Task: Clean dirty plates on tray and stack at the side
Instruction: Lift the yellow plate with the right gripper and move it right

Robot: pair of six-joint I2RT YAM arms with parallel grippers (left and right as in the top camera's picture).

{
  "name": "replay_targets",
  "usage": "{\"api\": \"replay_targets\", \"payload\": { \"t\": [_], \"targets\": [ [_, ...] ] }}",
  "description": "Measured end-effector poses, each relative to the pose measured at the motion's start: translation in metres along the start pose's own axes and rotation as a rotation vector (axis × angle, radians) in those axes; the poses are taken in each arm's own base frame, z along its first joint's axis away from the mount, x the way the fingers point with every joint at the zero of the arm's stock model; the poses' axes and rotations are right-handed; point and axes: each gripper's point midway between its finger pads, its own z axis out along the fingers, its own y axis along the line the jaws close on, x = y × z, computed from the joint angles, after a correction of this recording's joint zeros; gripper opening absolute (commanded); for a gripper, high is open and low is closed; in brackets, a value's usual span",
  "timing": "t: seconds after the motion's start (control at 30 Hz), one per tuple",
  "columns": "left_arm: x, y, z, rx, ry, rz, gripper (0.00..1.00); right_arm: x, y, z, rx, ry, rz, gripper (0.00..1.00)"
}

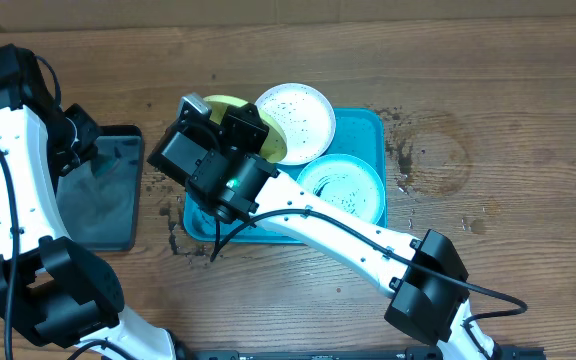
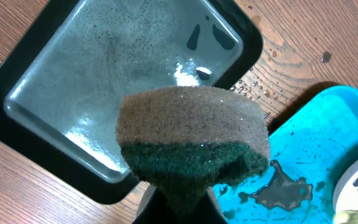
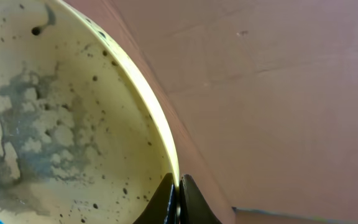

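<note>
Wood-grain worktop (image 1: 488,80) carries the turquoise tray (image 1: 373,125), white plate (image 1: 303,120) and aqua plate (image 1: 353,185) on it, my right arm (image 1: 338,235) stretched diagonally across. Right wrist alone shows the right tool (image 3: 178,198) pinching the rim of the grimy yellow-green plate (image 3: 73,112); left wrist shows the left tool (image 2: 178,202) clamping a porous sponge (image 2: 191,124) above the wet black tray (image 2: 248,46).

Glossy plastic tray (image 1: 364,130), rough sponge (image 2: 191,118) — matt wood-grain table (image 1: 508,80).

Wood table (image 1: 528,80): blue tray (image 1: 360,130), blk tray (image 1: 103,215), splashes (image 1: 403,155).
</note>
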Motion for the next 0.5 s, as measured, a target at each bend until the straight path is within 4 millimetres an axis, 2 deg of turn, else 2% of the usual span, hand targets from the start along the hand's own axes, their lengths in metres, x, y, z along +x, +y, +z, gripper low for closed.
{"api": "replay_targets", "payload": {
  "t": [0.1,0.17,0.23,0.3,0.37,0.5],
  "targets": [
    [0.000,0.000,0.000,0.000,0.001,0.000,0.04,0.003,0.037,0.001,-0.232,-0.021,-0.043,0.04],
    [0.000,0.000,0.000,0.000,0.001,0.000,0.04,0.004,0.049,0.006,-0.337,-0.029,-0.031,0.04],
    [0.000,0.000,0.000,0.001,0.001,0.000,0.04,0.004,0.032,0.020,-0.280,-0.016,0.042,0.04],
    [0.000,-0.001,0.000,0.003,0.002,0.000,0.04,-0.001,0.013,0.026,-0.190,-0.023,0.115,0.04],
    [0.000,-0.001,0.000,0.004,0.002,0.000,0.04,-0.004,0.003,0.025,-0.148,-0.027,0.156,0.04],
    [0.000,-0.001,0.000,0.004,0.002,0.000,0.04,0.003,0.022,0.026,-0.254,-0.021,0.066,0.04]
  ]
}}
